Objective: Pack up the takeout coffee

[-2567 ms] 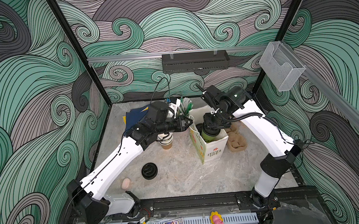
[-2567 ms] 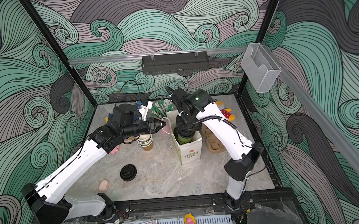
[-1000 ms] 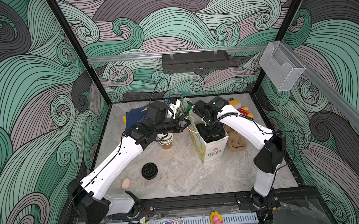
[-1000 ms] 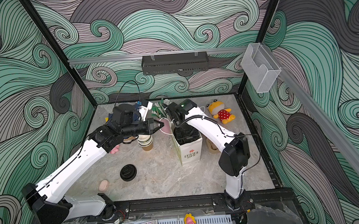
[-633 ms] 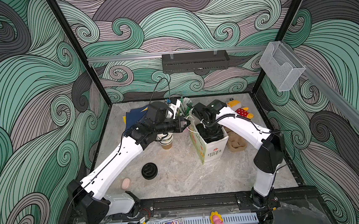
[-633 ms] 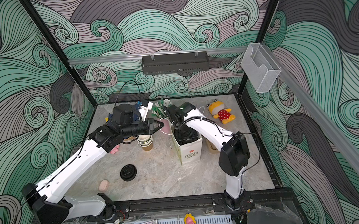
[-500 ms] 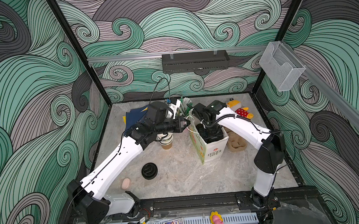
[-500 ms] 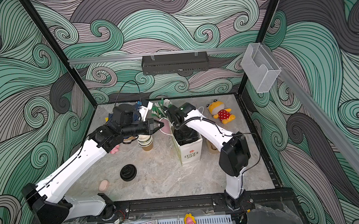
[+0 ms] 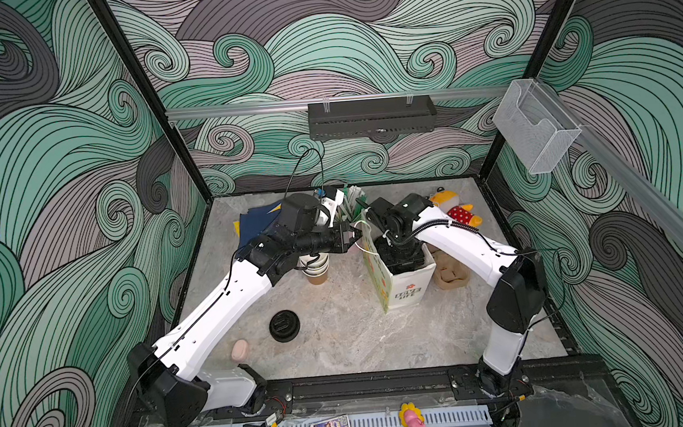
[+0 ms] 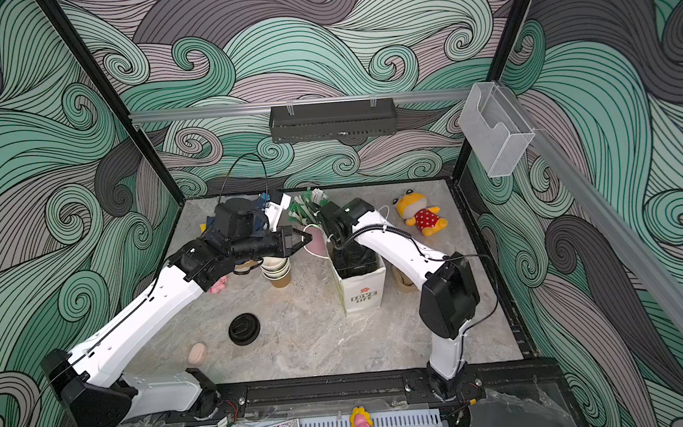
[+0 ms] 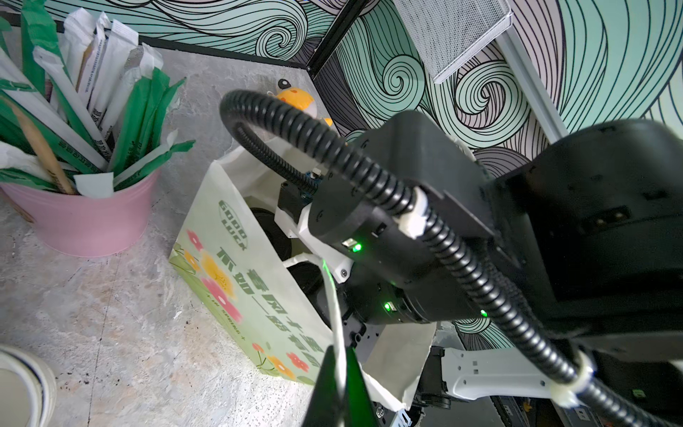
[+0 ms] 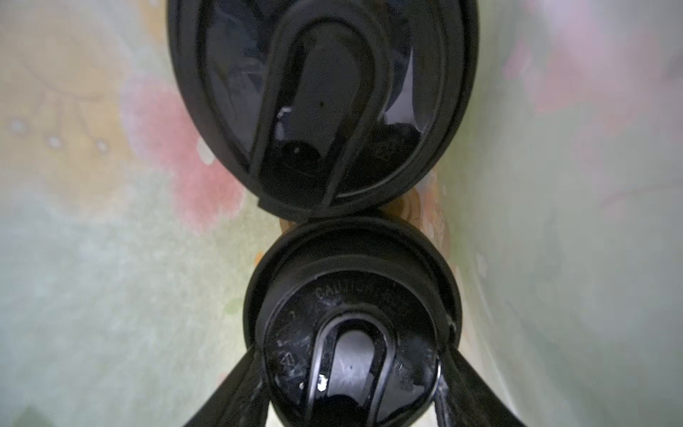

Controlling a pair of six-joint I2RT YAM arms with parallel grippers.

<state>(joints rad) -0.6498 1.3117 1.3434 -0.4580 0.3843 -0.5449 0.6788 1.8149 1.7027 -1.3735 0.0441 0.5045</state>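
hiding inside the paper bag (image 9: pixel 406 290) in both top views, the far cup (image 12: pixel 321 92) and near cup (image 12: pixel 351 295) show only in the wrist views, lids touching; right fingers (image 12: pixel 236 384) clasp the near cup. left fingers (image 11: pixel 321 392), pressed together, pinch the bag's handle (image 11: pixel 332 307).

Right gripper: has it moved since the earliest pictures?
Yes. The right gripper, with its lidded cup, went down inside the paper bag; earlier it was above the bag's rim.

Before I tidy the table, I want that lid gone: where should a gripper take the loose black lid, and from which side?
I'd take the loose black lid by opposite sides of its outer rim, coming straight down from above. It lies flat on the table, probably too low for a side approach, and nothing touches it.
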